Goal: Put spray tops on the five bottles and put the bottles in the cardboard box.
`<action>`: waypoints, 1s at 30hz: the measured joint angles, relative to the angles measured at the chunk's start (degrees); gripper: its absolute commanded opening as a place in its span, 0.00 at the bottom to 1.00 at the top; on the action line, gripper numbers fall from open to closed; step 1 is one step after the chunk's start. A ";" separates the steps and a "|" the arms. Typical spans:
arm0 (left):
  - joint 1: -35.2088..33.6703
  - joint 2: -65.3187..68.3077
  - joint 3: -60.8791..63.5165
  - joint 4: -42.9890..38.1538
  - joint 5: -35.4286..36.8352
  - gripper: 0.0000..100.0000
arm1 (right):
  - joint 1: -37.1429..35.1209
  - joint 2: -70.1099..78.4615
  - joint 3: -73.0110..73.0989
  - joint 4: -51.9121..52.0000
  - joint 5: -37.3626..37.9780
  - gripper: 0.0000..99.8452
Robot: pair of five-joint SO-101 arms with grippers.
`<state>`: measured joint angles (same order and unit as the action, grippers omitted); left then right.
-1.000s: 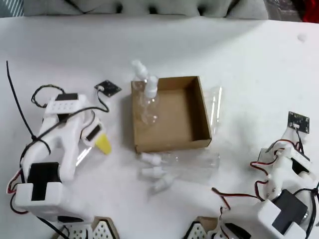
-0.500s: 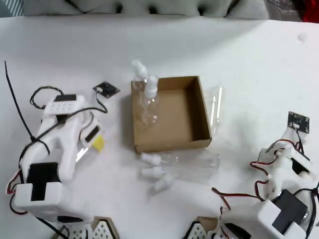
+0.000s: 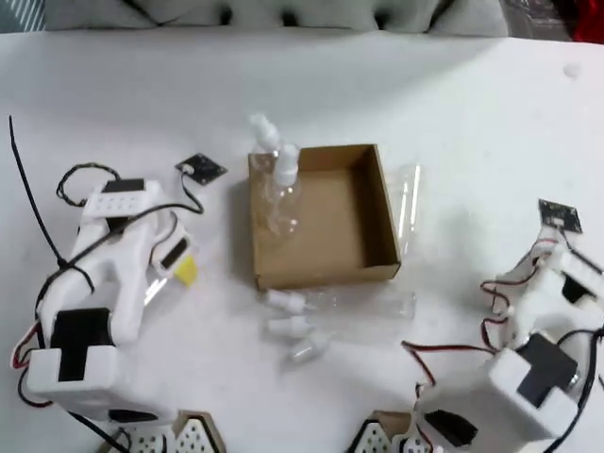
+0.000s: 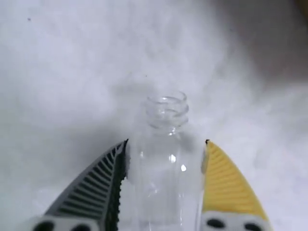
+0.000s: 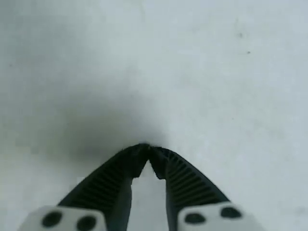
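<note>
While the left gripper (image 4: 166,143) is clamped on a clear bottle (image 4: 166,178) with a bare threaded neck, its black and yellow fingers (image 4: 226,183) pressing the bottle's two sides, the right gripper (image 5: 147,150) is pinched closed on nothing. Its black tips meet over the white table (image 5: 192,57).

From the high view, the left arm (image 3: 104,274) stands at the left of the table. The held bottle is low beside its yellow finger, well left of the cardboard box (image 3: 387,217). The right arm (image 3: 538,311) sits at the near right, well apart from the box.

The box lies open near the table's middle. A capped bottle (image 3: 281,203) rests inside it along the left wall, and a second capped bottle (image 3: 263,132) is at the far-left corner with its spray head out past the rim. I cannot tell how much of its body is inside.

An uncapped bottle (image 3: 408,198) lies just right of the box's right wall. Another uncapped one, the crosswise bottle (image 3: 373,304), lies just near of the box's near wall. Three loose spray tops (image 3: 286,326) cluster at its left end, one behind another toward the near edge.

Two small black boards on wires are mounted on the arms, the left board (image 3: 201,170) beside the box's far-left corner and the right board (image 3: 559,215) on the right arm.
</note>
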<state>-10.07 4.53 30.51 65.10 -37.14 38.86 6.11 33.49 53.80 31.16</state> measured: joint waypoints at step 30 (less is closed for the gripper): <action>-0.88 0.00 0.00 -0.88 0.00 0.04 | -62.95 -54.07 17.85 37.01 19.52 0.11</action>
<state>-10.95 4.53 30.51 64.22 -37.14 -24.09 -47.96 51.34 90.81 50.68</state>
